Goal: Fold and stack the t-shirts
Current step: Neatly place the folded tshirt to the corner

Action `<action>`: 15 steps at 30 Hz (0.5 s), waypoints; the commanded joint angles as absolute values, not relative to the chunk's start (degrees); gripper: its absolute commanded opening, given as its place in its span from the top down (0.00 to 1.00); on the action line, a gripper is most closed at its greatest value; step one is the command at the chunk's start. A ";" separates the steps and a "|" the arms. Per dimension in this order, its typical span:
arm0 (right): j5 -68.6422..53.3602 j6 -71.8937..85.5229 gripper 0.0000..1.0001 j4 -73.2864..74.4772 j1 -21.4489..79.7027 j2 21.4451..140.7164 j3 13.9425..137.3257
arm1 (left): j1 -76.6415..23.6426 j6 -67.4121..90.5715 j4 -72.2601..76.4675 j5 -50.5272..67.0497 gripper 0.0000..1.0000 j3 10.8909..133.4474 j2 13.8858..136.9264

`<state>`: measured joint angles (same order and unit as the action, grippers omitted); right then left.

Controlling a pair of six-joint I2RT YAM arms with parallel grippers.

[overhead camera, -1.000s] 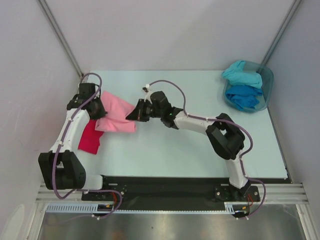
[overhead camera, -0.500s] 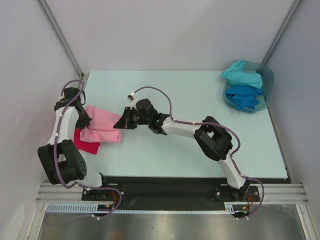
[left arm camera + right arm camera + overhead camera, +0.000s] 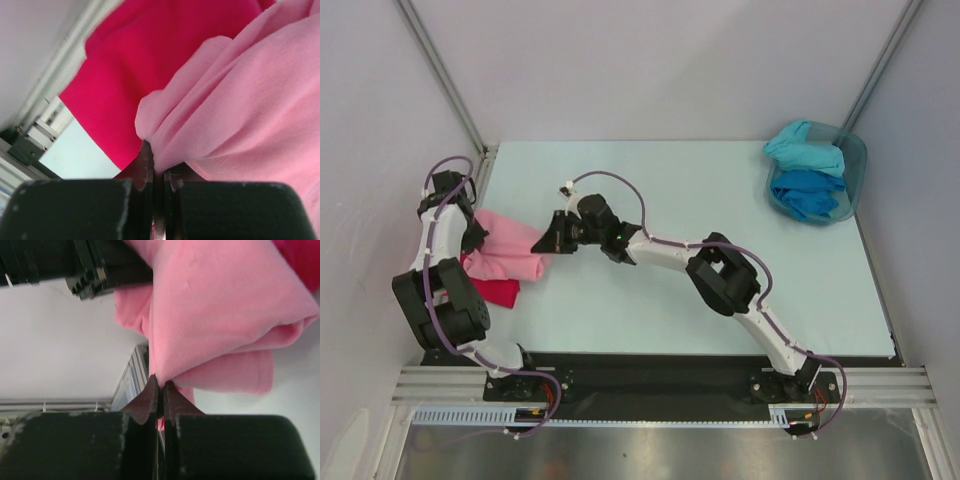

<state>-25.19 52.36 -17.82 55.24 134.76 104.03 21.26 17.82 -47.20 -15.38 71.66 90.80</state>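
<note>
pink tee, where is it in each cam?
Top external: pink t-shirt at far left, mid-height.
Left wrist: pink t-shirt fills the right side.
Right wrist: pink t-shirt fills centre and right.
Shared landmark: crimson t-shirt partly under it: upper left in left wrist, top right in right wrist.

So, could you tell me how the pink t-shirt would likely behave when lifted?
Probably floppy: the pink t-shirt bunches into soft folds where the left tool and right tool pinch it. Likely light, since small pinches seem to hold it. It may drag on the crimson t-shirt beneath it.
</note>
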 commanded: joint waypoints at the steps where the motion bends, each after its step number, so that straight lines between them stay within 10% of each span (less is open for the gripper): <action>1: -31.72 53.17 1.00 -17.59 51.07 137.36 115.72 | 26.45 15.29 -30.59 -32.70 1.00 76.90 91.32; 9: -31.82 52.55 1.00 -3.78 50.19 149.67 145.36 | 26.63 15.91 -29.53 -34.54 1.00 79.28 91.94; 15: -32.43 52.56 1.00 -10.88 51.94 144.50 130.99 | 28.29 13.63 -24.62 -36.30 1.00 73.23 90.88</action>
<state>-27.79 52.07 -6.52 53.12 150.82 137.14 22.13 17.47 -36.77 -19.99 75.79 91.64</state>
